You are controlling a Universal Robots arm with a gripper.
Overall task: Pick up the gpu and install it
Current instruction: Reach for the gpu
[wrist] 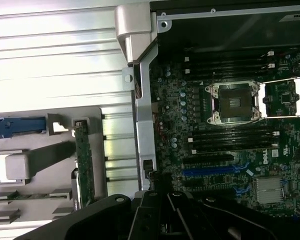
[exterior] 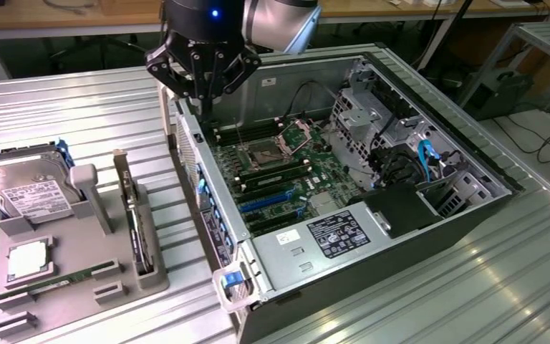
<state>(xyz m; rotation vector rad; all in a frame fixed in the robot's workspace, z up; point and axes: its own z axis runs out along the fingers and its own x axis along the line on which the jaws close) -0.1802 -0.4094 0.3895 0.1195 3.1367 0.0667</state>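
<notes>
The gpu (exterior: 137,223) stands on its long edge in a slot of the grey holder (exterior: 151,276), on the exterior view's left, beside the open computer case (exterior: 475,172). In the wrist view the gpu (wrist: 83,162) shows as a thin green board seen edge-on. My gripper (exterior: 201,92) hangs shut and empty above the far end of the case's left wall, well back from the gpu and apart from it. Its black body (wrist: 165,220) reaches into the wrist view. Inside the case the motherboard (exterior: 289,168) lies exposed, with blue expansion slots (exterior: 270,202).
The grey holder also carries a silver hard drive (exterior: 29,192), a square processor chip (exterior: 29,259) and a narrow green RAM stick (exterior: 57,284). A power supply (exterior: 337,233) and drive cages (exterior: 371,118) fill the case's right side. All of it rests on a ribbed metal table (exterior: 84,115).
</notes>
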